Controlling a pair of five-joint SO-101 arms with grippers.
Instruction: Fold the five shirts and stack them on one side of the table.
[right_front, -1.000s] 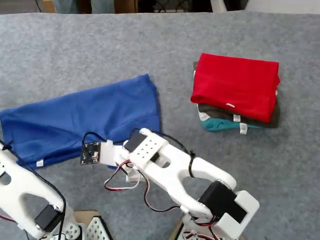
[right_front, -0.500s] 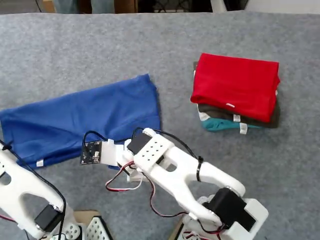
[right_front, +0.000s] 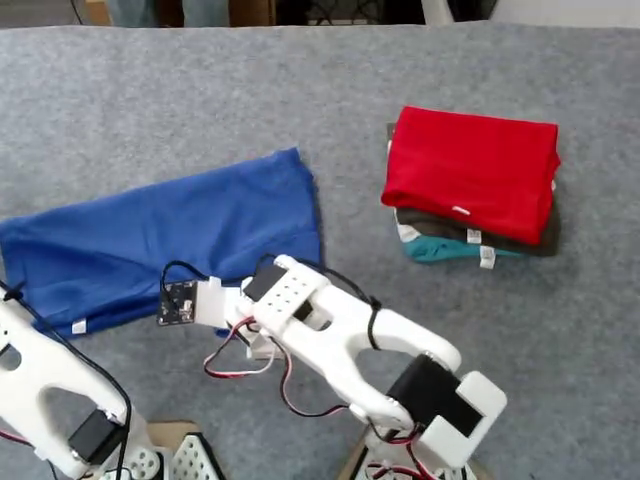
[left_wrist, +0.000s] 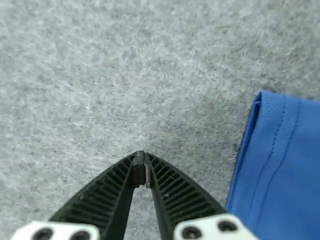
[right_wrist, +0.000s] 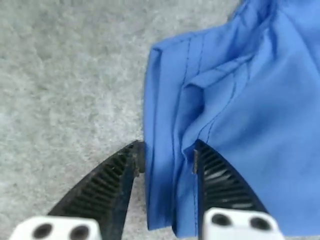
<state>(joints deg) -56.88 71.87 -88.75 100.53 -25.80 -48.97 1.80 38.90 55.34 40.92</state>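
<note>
While R gripper (right_wrist: 166, 150) sits spread astride blue shirt (right_wrist: 250, 100) hem, L gripper (left_wrist: 140, 162) is pressed together beside it.

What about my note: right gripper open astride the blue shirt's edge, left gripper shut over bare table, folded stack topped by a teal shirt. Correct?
Not quite. The high view shows a red shirt topping the folded stack; the teal shirt lies lowest. The rest holds: right gripper open astride the blue shirt's edge, left gripper shut over bare table.
</note>
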